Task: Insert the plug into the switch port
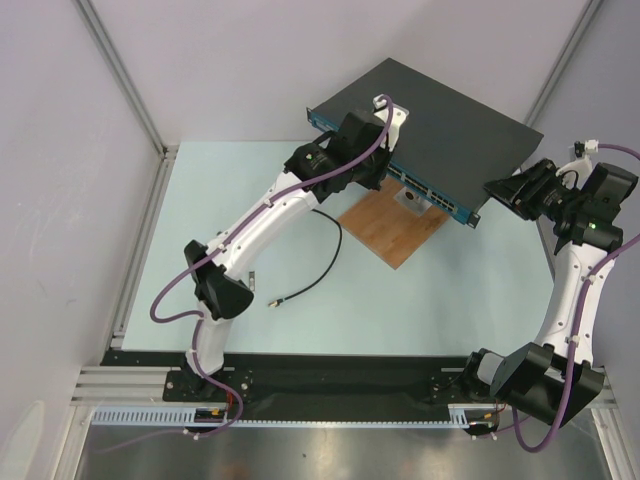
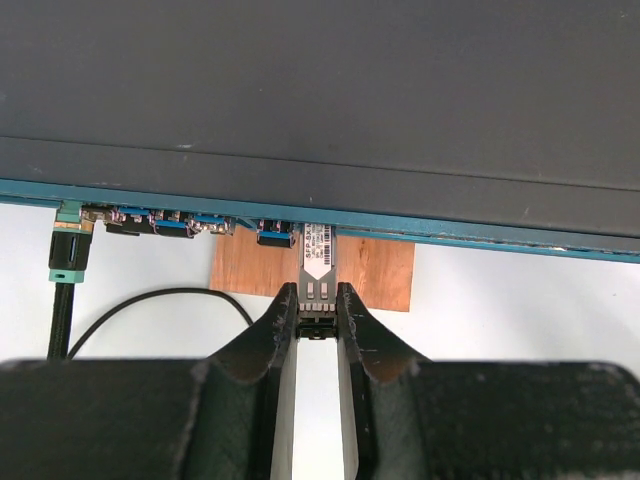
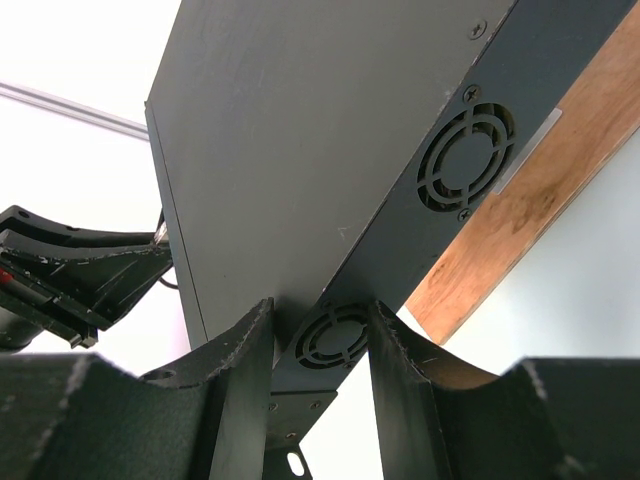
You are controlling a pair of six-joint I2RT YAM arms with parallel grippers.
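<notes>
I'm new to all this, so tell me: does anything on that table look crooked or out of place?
Yes. The switch is held diagonally above the table, partly over a wooden board. A thin black cable trails loose beside the board, its near end plugged into nothing.

The switch [image 1: 440, 130] was held far back above the table [image 1: 450, 310], its front over the board [image 1: 395, 230]. The cable [image 1: 315, 260] lay left of the board; the plug [image 2: 318, 255] stood at the switch's front face.
</notes>
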